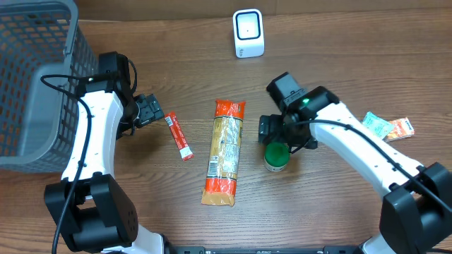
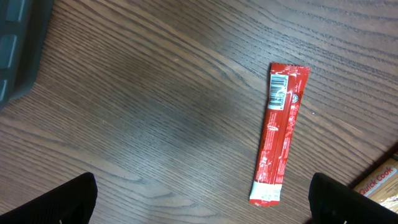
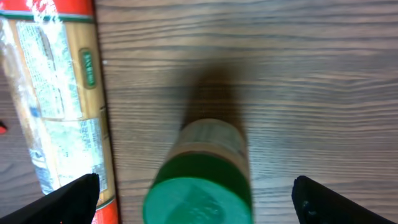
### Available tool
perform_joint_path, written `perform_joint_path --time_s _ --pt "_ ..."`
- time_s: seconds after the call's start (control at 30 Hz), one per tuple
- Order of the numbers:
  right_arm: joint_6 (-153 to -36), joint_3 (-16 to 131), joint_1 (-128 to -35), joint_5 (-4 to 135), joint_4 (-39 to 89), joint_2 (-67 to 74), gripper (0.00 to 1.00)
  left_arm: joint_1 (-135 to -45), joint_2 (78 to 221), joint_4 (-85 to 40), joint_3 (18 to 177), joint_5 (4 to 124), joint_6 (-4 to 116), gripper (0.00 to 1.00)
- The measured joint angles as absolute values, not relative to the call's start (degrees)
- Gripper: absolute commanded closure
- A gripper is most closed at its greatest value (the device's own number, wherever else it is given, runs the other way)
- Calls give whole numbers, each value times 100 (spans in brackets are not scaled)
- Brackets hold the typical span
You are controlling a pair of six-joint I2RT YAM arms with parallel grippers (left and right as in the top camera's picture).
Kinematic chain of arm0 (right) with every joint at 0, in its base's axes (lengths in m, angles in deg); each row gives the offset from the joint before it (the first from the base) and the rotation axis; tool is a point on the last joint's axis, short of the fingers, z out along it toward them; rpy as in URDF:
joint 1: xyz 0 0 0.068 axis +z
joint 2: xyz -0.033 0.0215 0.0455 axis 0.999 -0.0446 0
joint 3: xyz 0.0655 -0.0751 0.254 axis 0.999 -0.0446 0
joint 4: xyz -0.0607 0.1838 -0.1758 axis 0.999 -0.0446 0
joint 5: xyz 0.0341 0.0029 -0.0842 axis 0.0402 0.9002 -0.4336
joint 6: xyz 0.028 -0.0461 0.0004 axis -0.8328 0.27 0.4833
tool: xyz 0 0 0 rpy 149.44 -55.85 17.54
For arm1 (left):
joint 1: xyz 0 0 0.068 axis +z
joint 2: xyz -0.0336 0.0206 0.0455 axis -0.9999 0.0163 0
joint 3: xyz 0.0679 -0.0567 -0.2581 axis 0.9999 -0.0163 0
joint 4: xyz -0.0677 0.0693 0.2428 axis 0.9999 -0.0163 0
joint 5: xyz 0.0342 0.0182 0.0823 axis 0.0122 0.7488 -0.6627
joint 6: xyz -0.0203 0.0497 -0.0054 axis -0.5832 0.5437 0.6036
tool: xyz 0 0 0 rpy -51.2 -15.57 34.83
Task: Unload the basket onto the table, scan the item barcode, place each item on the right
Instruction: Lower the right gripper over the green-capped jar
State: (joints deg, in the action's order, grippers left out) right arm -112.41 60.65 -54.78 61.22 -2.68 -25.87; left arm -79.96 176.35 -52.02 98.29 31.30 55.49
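Observation:
A white barcode scanner (image 1: 248, 33) stands at the table's far middle. Three items lie near my grippers. A thin red stick packet (image 1: 179, 135) lies flat with its barcode end up (image 2: 280, 134). My left gripper (image 1: 150, 109) hovers just left of it, open (image 2: 205, 208), with nothing between its fingers. A long pasta pack (image 1: 224, 152) lies in the middle. A green-lidded jar (image 1: 275, 156) stands upright to its right. My right gripper (image 1: 281, 132) is over the jar, open (image 3: 199, 205), its fingers wide on either side of the lid (image 3: 199, 196) without touching.
A grey mesh basket (image 1: 35, 77) fills the far left; its corner shows in the left wrist view (image 2: 15, 50). Two small packets, green-white (image 1: 378, 125) and orange (image 1: 401, 128), lie at the right. The pasta pack (image 3: 56, 93) lies close beside the jar.

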Motion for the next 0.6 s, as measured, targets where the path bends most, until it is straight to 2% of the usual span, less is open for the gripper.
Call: perform_joint_path --time_s 0.6 --pt "-12000 6026 -4949 5390 -331 -2587 0 -7996 17635 -5202 9829 3130 5549 0"
